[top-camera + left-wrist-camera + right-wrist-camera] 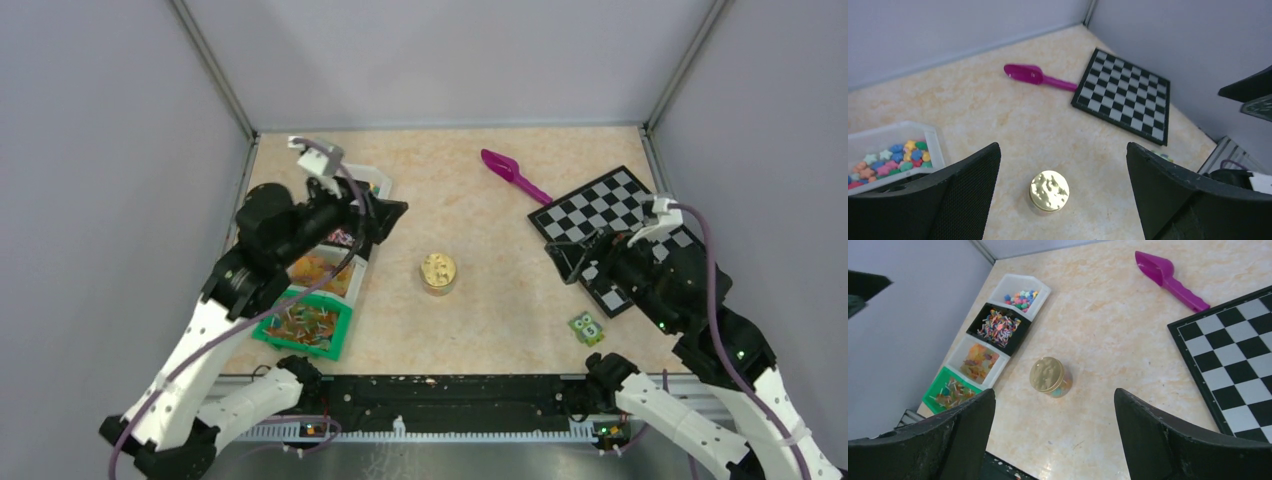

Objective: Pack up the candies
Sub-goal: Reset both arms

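Four trays point(1041, 292) of candies point(997, 327), one lidded jar point(1048, 375), one scoop point(1168, 277), left fingers point(968, 200) and right fingers point(963, 435) wide, empty

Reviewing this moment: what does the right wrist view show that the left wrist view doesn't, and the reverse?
Only the right wrist view: the black bin, the middle white bin and the green bin, which continue the row of trays. Only the left wrist view: the whole checkerboard, with all four corners; the right wrist view crops it. Both: the far white bin holding candies, the gold-lidded jar and the magenta scoop.
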### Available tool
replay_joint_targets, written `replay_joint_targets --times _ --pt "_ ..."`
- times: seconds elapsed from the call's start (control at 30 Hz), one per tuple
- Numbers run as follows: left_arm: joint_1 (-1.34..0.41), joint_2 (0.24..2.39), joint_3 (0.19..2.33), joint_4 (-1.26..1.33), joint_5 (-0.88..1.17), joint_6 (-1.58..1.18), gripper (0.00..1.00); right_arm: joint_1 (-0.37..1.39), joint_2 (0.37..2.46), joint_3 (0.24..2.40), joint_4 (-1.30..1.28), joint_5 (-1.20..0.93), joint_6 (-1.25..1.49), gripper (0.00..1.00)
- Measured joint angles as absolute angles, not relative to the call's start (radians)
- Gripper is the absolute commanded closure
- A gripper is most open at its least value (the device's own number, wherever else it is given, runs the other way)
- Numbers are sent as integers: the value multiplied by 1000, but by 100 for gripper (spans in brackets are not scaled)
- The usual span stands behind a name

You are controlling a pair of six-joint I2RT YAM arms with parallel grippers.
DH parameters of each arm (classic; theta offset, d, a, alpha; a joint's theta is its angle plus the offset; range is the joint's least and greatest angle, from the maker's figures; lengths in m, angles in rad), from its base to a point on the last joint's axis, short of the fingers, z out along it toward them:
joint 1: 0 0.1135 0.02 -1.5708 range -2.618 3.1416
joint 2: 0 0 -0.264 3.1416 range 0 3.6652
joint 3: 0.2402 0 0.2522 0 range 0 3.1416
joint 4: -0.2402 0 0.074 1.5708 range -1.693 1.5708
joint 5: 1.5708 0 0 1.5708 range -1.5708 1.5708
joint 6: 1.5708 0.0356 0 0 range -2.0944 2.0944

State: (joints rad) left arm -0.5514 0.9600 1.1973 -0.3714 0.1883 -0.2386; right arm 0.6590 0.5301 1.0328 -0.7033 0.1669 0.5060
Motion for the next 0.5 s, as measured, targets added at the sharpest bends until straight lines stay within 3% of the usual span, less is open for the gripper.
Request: replay_joint_targets --times 0.27,0.5 --pt "-551 586 1076 -371 160 -295 1 659 374 1049 -742 224 429 13" --pt "-551 527 1026 -421 130 -324 1 659 348 1047 -746 240 417 13"
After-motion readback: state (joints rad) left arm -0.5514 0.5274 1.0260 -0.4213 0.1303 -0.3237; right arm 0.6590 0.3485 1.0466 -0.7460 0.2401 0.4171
